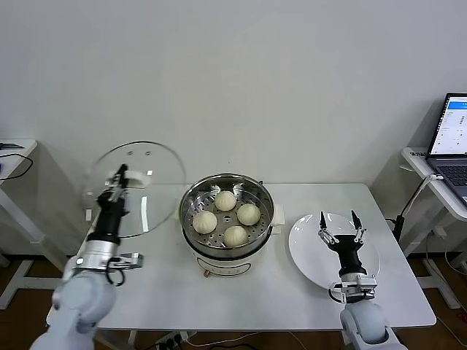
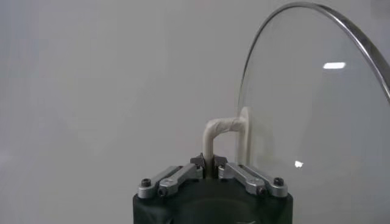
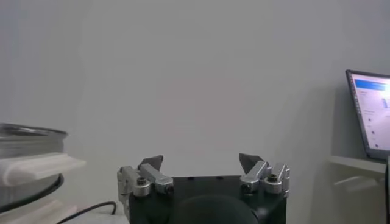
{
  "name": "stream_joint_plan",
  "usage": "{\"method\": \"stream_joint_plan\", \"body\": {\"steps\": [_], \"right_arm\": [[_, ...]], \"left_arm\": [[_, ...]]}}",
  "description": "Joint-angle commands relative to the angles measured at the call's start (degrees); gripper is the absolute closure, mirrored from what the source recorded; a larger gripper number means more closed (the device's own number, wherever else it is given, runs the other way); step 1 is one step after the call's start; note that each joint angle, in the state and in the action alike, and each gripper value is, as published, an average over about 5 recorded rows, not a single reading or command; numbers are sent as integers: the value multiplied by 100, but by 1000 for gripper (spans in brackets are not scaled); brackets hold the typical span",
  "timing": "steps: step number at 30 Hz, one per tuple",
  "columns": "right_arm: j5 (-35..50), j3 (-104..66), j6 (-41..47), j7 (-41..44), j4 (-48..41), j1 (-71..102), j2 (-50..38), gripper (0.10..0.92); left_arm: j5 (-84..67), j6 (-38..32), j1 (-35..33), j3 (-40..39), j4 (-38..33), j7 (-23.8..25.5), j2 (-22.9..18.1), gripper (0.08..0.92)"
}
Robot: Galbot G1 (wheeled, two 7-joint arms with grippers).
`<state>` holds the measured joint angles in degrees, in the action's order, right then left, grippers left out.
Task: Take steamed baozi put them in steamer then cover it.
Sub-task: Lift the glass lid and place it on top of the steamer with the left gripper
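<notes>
Several cream-white steamed baozi (image 1: 225, 200) lie in the shiny steamer (image 1: 191, 203), which stands on a white pot base at the table's middle. To its left my left gripper (image 1: 121, 173) is shut on the cream handle (image 2: 220, 129) of the clear glass cover (image 1: 157, 164). The cover (image 2: 317, 115) is held nearly level, lifted above the table's left end and apart from the steamer. My right gripper (image 1: 338, 222) stands open and empty above the white plate, fingertips pointing forward. In the right wrist view the right gripper (image 3: 201, 163) holds nothing, and the steamer (image 3: 27, 137) shows at the frame's edge.
A flat white plate (image 1: 306, 248) lies right of the steamer, under the right gripper. A laptop (image 1: 452, 138) sits on a side table at the far right. Another side table with a cable (image 1: 14, 164) stands at the far left. A white wall is behind the table.
</notes>
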<state>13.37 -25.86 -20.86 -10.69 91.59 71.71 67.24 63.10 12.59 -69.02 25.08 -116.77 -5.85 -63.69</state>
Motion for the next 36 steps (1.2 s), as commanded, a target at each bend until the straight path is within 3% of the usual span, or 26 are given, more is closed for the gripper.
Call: {"method": "stream_joint_plan", "body": {"steps": [1,7,18,36], "right_arm": [[-4,-128,-11,5,-53,25,23,203],[-33,-204,-26,12,-74,66,99,203],[-107,-280,-38,41,-102,134,188,203],[-116,-300,-76,94,-253,82,211,203]], "left_arm": [[-163,2060,1100,-2882,-960,758,-113,810],[170,2505,1729,-3450,-178,1130,-517,810],[1543,2504,1955,-3470,980,1964,-1081,810],[1881,2502,1834,-3396,1340,1992,-1479,810]]}}
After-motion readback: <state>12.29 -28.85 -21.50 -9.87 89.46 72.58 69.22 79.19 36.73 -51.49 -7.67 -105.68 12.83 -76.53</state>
